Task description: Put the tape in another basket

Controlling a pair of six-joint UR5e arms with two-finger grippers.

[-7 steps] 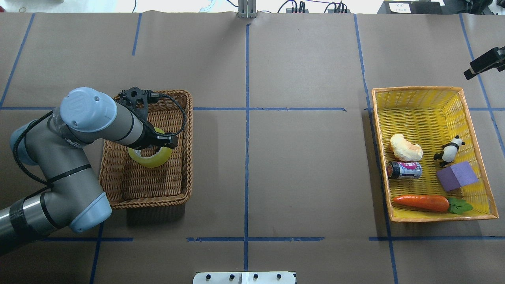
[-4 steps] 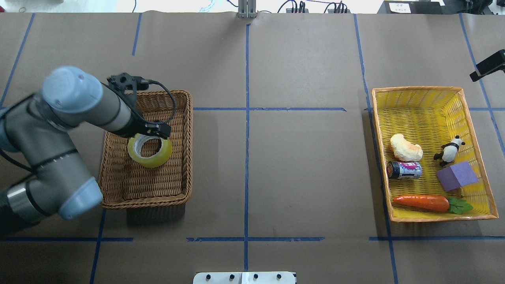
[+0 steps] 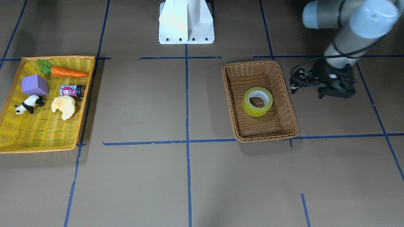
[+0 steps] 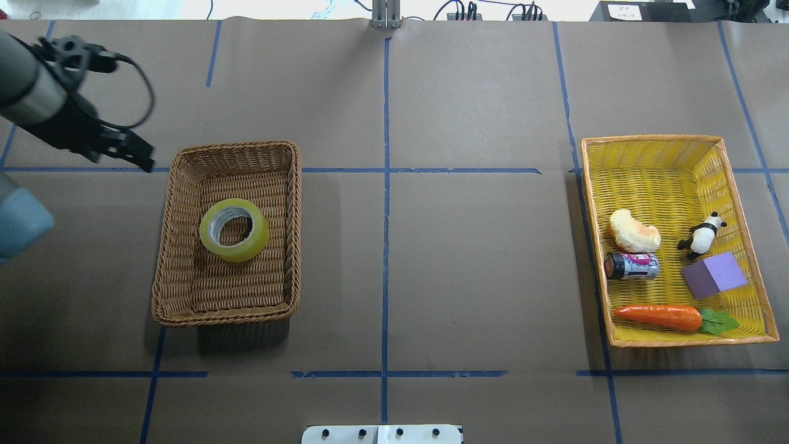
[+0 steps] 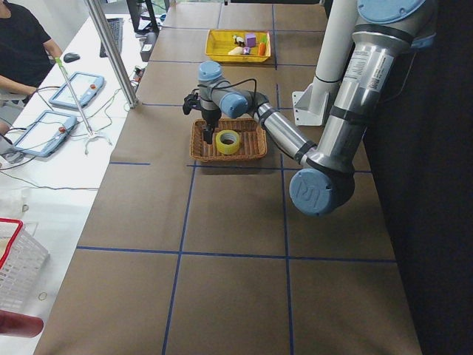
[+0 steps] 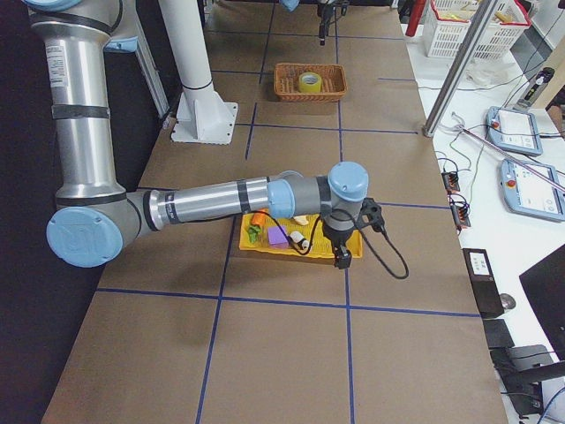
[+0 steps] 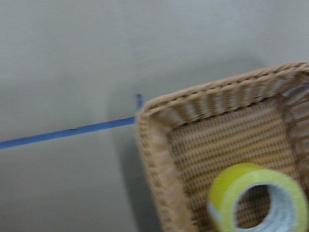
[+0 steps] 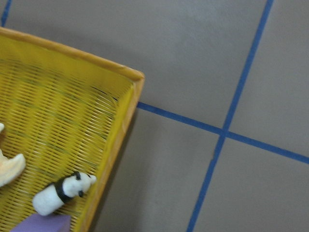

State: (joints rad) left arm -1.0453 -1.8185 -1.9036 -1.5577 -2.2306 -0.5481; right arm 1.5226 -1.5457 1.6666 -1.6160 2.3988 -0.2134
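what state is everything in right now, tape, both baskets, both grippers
translucent yellow-green tape roll: lying flat, hole up, ungripped
brown woven wicker basket: upright, holding only the tape
left gripper: open, empty, outside the basket
shallow yellow tray with orange rim: upright, holding five small items
purple-labelled can: on its side in the tray
right gripper: by the tray's corner; open or shut unclear

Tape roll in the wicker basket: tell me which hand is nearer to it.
Left. The left hand hangs just outside the basket's far left corner, close to the tape. The right hand is at the table's other end, beside the yellow tray.
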